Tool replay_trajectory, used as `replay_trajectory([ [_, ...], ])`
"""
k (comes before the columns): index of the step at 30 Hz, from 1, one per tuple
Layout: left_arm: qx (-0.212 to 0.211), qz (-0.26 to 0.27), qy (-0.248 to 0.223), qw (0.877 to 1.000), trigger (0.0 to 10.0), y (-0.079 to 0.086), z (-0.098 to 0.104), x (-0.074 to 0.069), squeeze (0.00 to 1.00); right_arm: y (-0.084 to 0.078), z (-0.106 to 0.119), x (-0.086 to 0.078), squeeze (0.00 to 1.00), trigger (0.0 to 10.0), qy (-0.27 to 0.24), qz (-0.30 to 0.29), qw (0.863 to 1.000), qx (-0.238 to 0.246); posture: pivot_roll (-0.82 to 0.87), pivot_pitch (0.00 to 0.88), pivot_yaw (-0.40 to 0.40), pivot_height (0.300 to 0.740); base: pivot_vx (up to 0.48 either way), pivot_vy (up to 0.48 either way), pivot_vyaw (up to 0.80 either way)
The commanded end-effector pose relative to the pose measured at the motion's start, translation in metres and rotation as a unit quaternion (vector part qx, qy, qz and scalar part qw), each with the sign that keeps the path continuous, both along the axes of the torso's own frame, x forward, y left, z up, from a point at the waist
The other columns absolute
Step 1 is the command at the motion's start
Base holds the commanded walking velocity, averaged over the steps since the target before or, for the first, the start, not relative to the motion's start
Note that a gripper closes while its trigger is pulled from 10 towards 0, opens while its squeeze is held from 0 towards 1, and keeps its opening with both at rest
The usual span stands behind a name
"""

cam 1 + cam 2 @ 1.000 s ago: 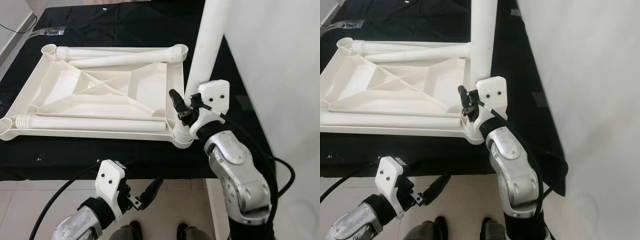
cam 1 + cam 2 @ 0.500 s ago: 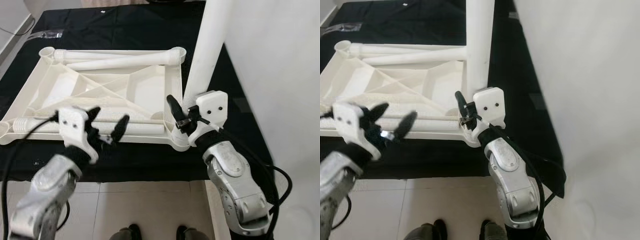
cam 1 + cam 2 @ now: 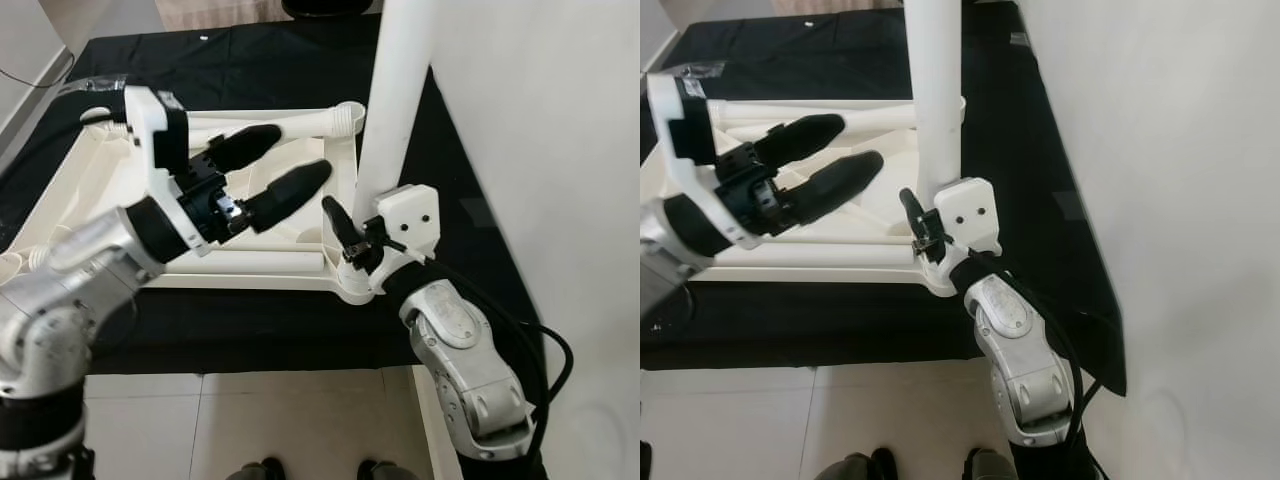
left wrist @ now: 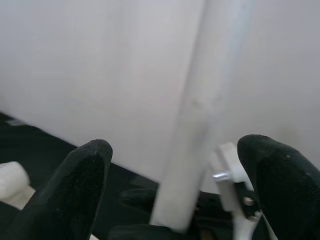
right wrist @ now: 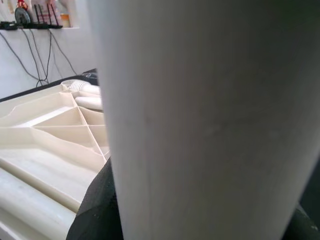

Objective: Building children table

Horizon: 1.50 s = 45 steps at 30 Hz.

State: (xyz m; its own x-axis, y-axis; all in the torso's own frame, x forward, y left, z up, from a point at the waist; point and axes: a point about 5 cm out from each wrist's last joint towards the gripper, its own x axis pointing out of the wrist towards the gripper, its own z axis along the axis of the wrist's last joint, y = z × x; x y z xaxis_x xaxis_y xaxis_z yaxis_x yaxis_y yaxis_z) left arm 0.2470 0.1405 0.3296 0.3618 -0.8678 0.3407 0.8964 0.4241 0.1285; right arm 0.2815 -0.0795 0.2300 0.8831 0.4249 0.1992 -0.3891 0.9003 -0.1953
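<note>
We work over a surface (image 3: 250, 60) draped in black cloth. On it lies one white tabletop (image 3: 120, 215), upside down, its ribbed underside facing up. We count four white table legs: one upright leg (image 3: 395, 100) standing in the tabletop's near right corner socket, and three loose legs lying on the tabletop, two near the far edge (image 3: 875, 117) and one along the near edge (image 3: 260, 262).

Our right gripper (image 3: 350, 235) is clamped on the upright leg near its base; the right wrist view shows the leg pressed close between the fingers. Our left gripper (image 3: 270, 170) hovers above the tabletop with its fingers (image 4: 85, 175) spread wide, pointing toward the upright leg.

Half a second ago the left gripper was near the tabletop's near edge; it has since risen and advanced toward the leg.
</note>
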Motion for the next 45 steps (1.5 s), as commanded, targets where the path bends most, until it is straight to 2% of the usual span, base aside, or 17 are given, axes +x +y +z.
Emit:
replay_trajectory([
  [1, 0.02, -0.022, 0.005, 1.0, 10.0, 0.002, -0.001, -0.001, 0.0, 0.002, -0.036, 0.005, 0.0, 10.0, 0.093, 0.007, 0.995, -0.027, -0.04, 0.197, 0.038, 0.74, 0.0, 0.0, 0.0],
  [4, 0.051, -0.063, -0.005, 0.997, 10.0, 0.0, 0.011, 0.001, 0.0, 0.003, -0.034, 0.011, 0.0, 10.0, 0.093, 0.014, 0.995, -0.041, -0.04, 0.194, 0.034, 0.74, 0.0, 0.0, 0.0],
  [7, 0.063, -0.065, -0.02, 0.996, 10.0, -0.004, 0.018, 0.006, 0.0, 0.004, -0.031, 0.014, 0.0, 10.0, 0.089, 0.02, 0.995, -0.046, -0.04, 0.195, 0.035, 0.74, 0.0, 0.0, 0.0],
  [10, 0.081, -0.034, -0.044, 0.995, 10.0, -0.011, 0.026, 0.02, 0.0, 0.008, -0.025, 0.015, 0.0, 10.0, 0.082, 0.033, 0.995, -0.045, -0.05, 0.196, 0.033, 0.74, 0.0, 0.0, 0.0],
  [16, 0.089, -0.014, -0.063, 0.994, 10.0, -0.021, 0.035, 0.037, 0.0, 0.014, -0.023, 0.014, 0.0, 10.0, 0.081, 0.05, 0.994, -0.045, -0.05, 0.199, 0.032, 0.74, 0.0, 0.0, 0.0],
  [19, 0.088, 0.014, -0.075, 0.993, 10.0, -0.03, 0.04, 0.057, 0.0, 0.018, -0.022, 0.014, 0.0, 10.0, 0.082, 0.059, 0.994, -0.043, -0.05, 0.202, 0.034, 0.74, 0.0, 0.0, 0.0],
  [21, 0.085, 0.021, -0.076, 0.993, 10.0, -0.033, 0.04, 0.063, 0.0, 0.018, -0.022, 0.015, 0.0, 10.0, 0.084, 0.059, 0.994, -0.043, -0.05, 0.204, 0.036, 0.74, 0.0, 0.0, 0.0],
  [26, 0.081, 0.012, -0.076, 0.994, 10.0, -0.037, 0.04, 0.068, 0.0, 0.016, -0.021, 0.017, 0.0, 10.0, 0.085, 0.055, 0.994, -0.041, -0.05, 0.205, 0.037, 0.74, 0.0, 0.0, 0.0],
  [27, 0.081, 0.005, -0.076, 0.994, 9.5, -0.039, 0.04, 0.069, 0.0, 0.015, -0.021, 0.017, 0.0, 10.0, 0.086, 0.054, 0.994, -0.041, -0.05, 0.208, 0.039, 0.74, 0.0, 0.0, 0.0],
  [30, 0.081, 0.003, -0.076, 0.994, 9.5, -0.04, 0.04, 0.069, 0.0, 0.015, -0.021, 0.017, 0.0, 10.0, 0.086, 0.054, 0.994, -0.041, -0.05, 0.208, 0.039, 0.74, 0.0, 0.0, 0.0],
  [31, 0.081, -0.002, -0.076, 0.994, 0.0, -0.041, 0.04, 0.069, 0.0, 0.015, -0.021, 0.017, 0.0, 10.0, 0.087, 0.054, 0.994, -0.04, -0.05, 0.211, 0.04, 0.74, 0.0, 0.0, 0.0],
  [38, 0.06, -0.035, -0.077, 0.995, 0.0, -0.051, 0.049, 0.069, 0.0, 0.015, -0.02, 0.019, 0.0, 10.0, 0.089, 0.051, 0.994, -0.037, -0.05, 0.212, 0.042, 0.74, 0.0, 0.0, 0.0],
  [45, 0.048, -0.051, -0.07, 0.995, 0.0, -0.053, 0.05, 0.068, 0.0, 0.015, -0.02, 0.019, 0.0, 10.0, 0.09, 0.051, 0.994, -0.038, -0.05, 0.213, 0.042, 0.74, 0.0, 0.0, 0.0],
])
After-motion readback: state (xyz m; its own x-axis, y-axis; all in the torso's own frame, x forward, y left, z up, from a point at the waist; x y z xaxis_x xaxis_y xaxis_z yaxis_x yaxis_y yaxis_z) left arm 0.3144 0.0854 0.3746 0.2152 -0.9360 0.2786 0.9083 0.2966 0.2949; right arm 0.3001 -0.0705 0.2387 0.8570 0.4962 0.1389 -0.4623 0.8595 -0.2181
